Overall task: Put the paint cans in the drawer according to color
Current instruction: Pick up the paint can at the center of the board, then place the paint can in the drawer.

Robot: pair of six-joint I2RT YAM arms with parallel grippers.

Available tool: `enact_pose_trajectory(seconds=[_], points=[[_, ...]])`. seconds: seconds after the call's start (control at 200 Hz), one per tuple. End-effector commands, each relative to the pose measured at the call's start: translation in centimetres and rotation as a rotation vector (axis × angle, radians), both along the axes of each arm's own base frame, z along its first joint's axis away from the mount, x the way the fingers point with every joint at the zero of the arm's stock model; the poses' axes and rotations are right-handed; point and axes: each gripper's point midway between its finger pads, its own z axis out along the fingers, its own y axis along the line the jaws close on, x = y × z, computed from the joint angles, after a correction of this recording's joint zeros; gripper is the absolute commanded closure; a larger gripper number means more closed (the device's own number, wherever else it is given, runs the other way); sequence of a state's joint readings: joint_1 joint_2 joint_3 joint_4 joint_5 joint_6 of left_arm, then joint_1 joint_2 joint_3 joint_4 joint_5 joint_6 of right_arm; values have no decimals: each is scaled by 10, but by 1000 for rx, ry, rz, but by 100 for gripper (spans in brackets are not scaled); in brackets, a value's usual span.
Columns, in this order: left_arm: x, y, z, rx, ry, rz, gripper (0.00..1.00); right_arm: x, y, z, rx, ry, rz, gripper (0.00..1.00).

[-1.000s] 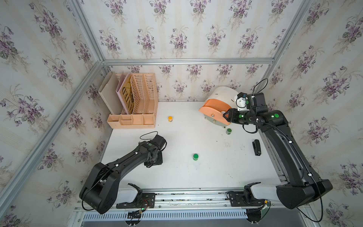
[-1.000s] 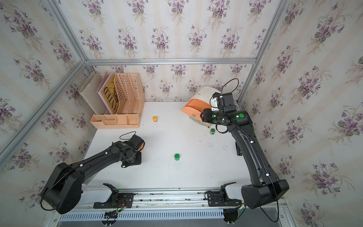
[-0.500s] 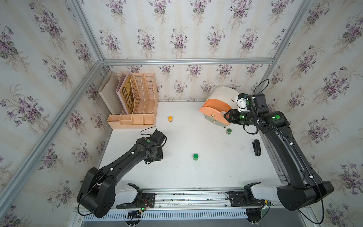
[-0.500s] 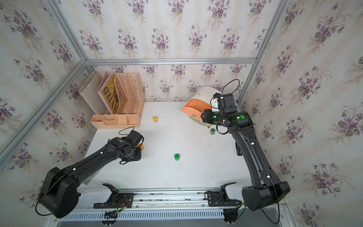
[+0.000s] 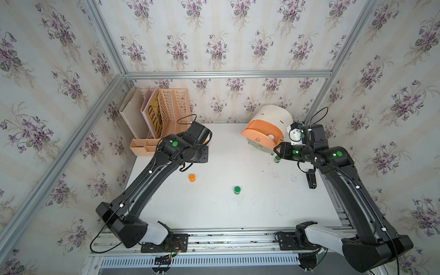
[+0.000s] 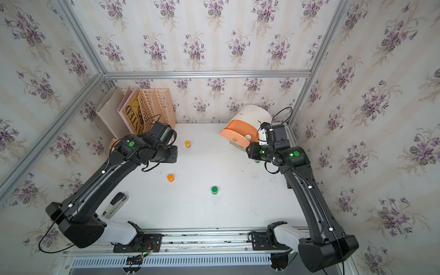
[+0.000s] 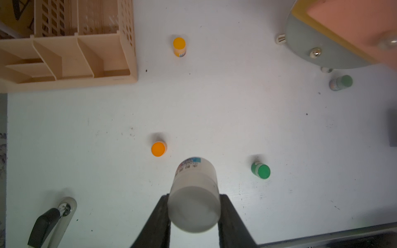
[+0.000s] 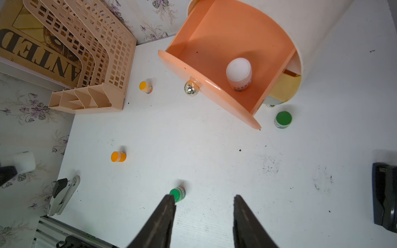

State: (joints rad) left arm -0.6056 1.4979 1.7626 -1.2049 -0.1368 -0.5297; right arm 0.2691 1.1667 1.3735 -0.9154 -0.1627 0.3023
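Left end effector (image 7: 194, 198) pinches white paint can (image 7: 196, 180); right end effector (image 8: 204, 198) parted, empty.

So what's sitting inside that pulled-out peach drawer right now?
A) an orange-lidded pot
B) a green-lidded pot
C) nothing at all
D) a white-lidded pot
D: the right wrist view shows a single white-lidded pot standing upright on the floor of the open peach drawer.

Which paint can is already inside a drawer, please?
The white-lidded can in the open peach drawer; its white twin is in the left gripper, the rest on the table.
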Motion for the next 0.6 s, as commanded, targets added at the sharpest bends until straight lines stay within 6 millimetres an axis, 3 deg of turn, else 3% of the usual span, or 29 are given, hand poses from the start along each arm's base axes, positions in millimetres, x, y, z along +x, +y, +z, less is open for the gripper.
enact_pose_trajectory(seconds=[0.0, 0.23, 0.594], points=[[11, -18, 15, 8, -14, -61, 67, 3, -9, 0, -22, -35, -31, 52], [52, -86, 50, -61, -110, -173, 67, 0, -24, -13, -10, -20, -75, 53], [99, -181, 69, -225, -313, -388, 67, 1, -28, -28, 28, -23, -82, 54]])
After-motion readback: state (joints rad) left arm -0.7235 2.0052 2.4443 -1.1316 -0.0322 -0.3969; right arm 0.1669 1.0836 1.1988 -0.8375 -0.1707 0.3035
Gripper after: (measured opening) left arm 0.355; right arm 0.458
